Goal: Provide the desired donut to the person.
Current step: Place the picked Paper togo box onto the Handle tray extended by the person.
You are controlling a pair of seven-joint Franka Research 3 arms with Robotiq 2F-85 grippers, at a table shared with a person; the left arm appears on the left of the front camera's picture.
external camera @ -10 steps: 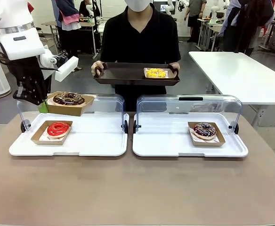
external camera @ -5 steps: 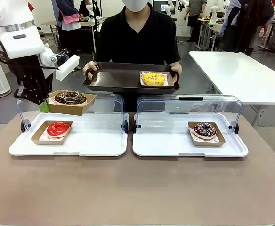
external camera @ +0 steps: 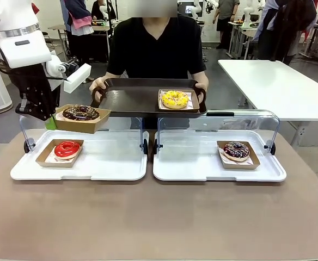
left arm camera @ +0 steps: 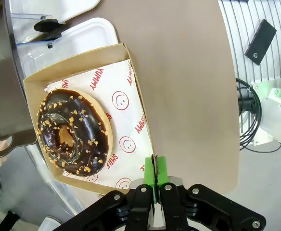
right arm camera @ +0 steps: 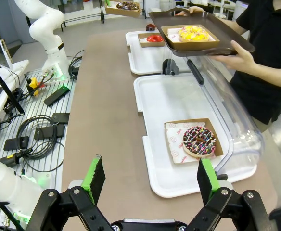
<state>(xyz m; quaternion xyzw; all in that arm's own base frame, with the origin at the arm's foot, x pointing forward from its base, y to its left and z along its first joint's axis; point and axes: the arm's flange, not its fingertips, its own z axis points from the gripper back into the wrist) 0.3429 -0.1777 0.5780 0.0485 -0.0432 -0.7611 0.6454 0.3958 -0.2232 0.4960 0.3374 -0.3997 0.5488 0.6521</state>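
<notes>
The person (external camera: 159,46) has brought the dark tray (external camera: 132,100) lower and nearer, out over the far edge of the two display trays, a yellow donut (external camera: 175,99) sitting on its right side. The left gripper (left arm camera: 155,185) holds its jaws pressed onto the rim of the carton with the chocolate donut (external camera: 79,112), up in the air above the left white tray (external camera: 93,168). The right gripper (right arm camera: 150,180) hangs over the worktop (external camera: 159,217), jaws spread wide, nothing between them
</notes>
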